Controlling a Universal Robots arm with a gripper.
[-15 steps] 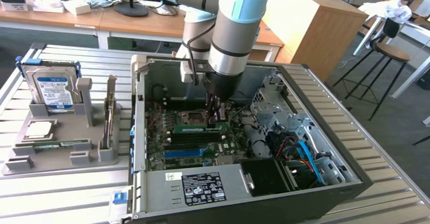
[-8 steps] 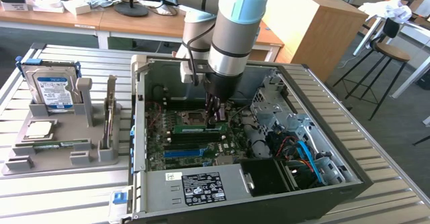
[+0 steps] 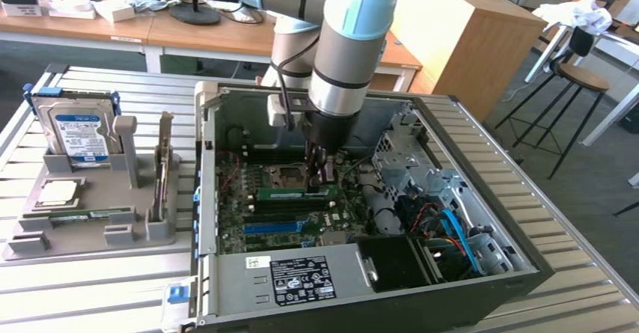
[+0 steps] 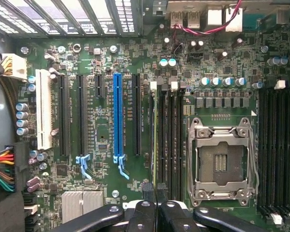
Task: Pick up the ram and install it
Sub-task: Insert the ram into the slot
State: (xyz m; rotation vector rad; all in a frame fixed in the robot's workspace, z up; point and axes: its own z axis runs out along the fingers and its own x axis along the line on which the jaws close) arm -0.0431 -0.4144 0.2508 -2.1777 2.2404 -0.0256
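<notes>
My gripper (image 3: 322, 182) reaches down into the open computer case (image 3: 205, 198), over the motherboard (image 4: 101, 140). It is shut on the ram (image 3: 296, 193), a narrow green stick with a pale label that lies level just above the board. In the wrist view the ram (image 4: 155, 135) shows edge-on as a thin line, running along the black memory slots (image 4: 168, 140) beside the CPU socket (image 4: 222, 164). The black fingers (image 4: 146, 193) of the gripper (image 4: 155, 189) pinch it from both sides. Whether the stick sits fully down in a slot I cannot tell.
A blue slot (image 4: 118, 116) and a white slot (image 4: 43, 116) lie further along the board. Cables (image 3: 450, 224) and a drive cage crowd the case at the exterior view's right. A grey fixture (image 3: 90, 221) outside holds a hard drive (image 3: 80, 135) and an upright card (image 3: 161, 168).
</notes>
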